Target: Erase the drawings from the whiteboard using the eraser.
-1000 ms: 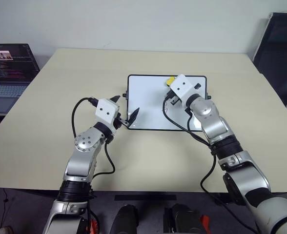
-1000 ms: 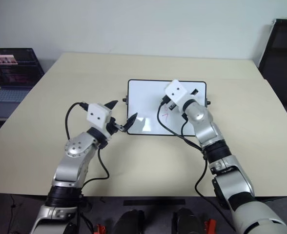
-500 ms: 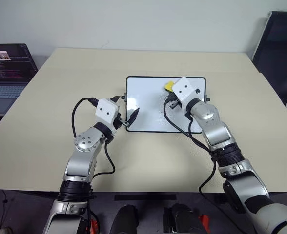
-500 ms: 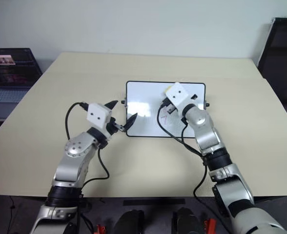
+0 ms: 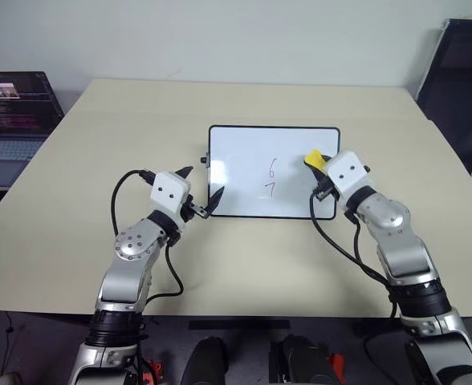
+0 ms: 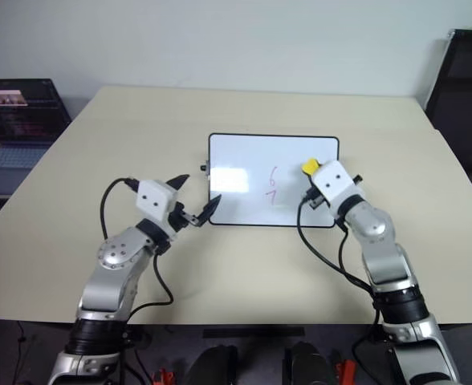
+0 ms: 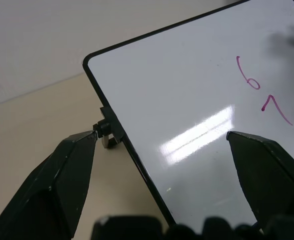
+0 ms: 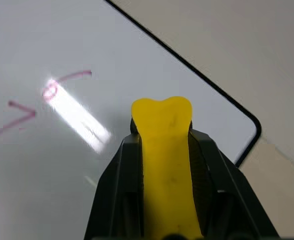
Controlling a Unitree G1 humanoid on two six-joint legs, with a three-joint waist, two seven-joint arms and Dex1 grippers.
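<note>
Pulled aside, right gripper (image 5: 319,170) clamps the eraser (image 5: 313,160) — drawings (image 5: 271,178) uncovered; left gripper (image 5: 201,191) wide open.

head cams look down; wrist cams close; all share whiteboard (image 5: 244,172).

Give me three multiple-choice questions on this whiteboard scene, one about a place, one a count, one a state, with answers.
1. Where is the eraser?
A. On the laptop
B. In the right hand
C. Lying on the table

2. How many red digits are on the whiteboard?
A. Two
B. Four
C. None

3. The left hand is:
A. Shut on the eraser
B. Open at the board's left edge
C. Holding a marker

Answers:
1 B, yellow block is clamped in the right hand.
2 A, a 6 and a 7.
3 B, fingers apart, nothing held.
</note>
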